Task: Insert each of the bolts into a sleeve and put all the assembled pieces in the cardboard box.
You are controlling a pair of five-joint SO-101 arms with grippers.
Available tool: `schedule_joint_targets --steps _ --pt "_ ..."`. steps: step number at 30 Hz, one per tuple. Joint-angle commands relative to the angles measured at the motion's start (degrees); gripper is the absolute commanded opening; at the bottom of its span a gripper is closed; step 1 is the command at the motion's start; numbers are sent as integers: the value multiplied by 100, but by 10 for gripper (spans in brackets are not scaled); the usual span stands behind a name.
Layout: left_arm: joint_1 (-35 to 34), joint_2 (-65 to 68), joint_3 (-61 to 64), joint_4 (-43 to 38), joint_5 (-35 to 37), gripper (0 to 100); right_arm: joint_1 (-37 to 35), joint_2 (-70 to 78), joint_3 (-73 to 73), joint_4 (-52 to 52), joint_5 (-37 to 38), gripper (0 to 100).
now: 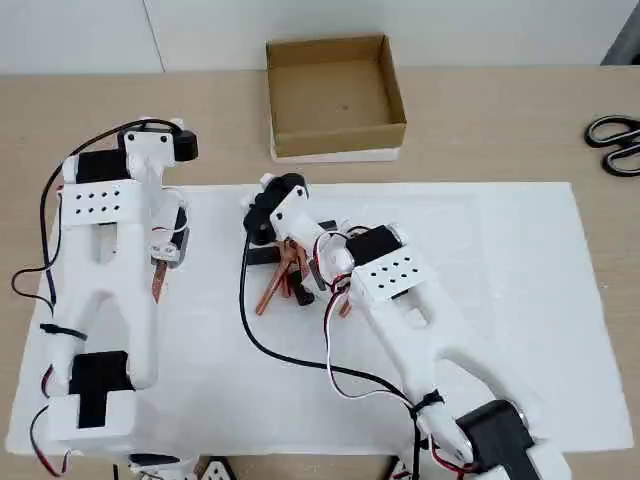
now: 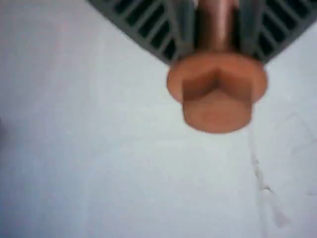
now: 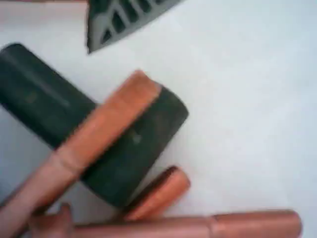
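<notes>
My left gripper (image 1: 166, 250) is shut on a copper bolt (image 1: 158, 280) over the white mat's left part. In the left wrist view the bolt's hex head (image 2: 217, 91) hangs between the grey fingers (image 2: 148, 29), above bare mat. My right gripper (image 1: 287, 255) stands open over a pile of copper bolts (image 1: 272, 288) and black sleeves (image 1: 262, 254) at the mat's middle. One grey finger (image 3: 119, 20) shows beside a black sleeve (image 3: 133, 148) with a bolt (image 3: 99, 131) lying across it. Another bolt (image 3: 198, 225) lies alongside. The cardboard box (image 1: 340, 135) stands empty at the back centre.
A white mat (image 1: 500, 300) covers most of the table, bare on its right half. Black scissors (image 1: 615, 145) lie at the far right edge. The right arm's black cable trails across the mat's middle.
</notes>
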Motion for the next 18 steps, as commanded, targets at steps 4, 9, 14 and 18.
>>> schedule_joint_targets --steps 4,9,14,18 --pt "-9 -308 -22 79 -35 6 31 514 -501 31 554 154" --pt "-18 -299 -22 79 9 6 31 1305 -1064 40 554 154" --pt "-26 -273 -22 79 114 6 31 1815 -1451 40 563 154" --pt "-26 -273 -22 79 114 6 31 2053 -1512 40 782 154"
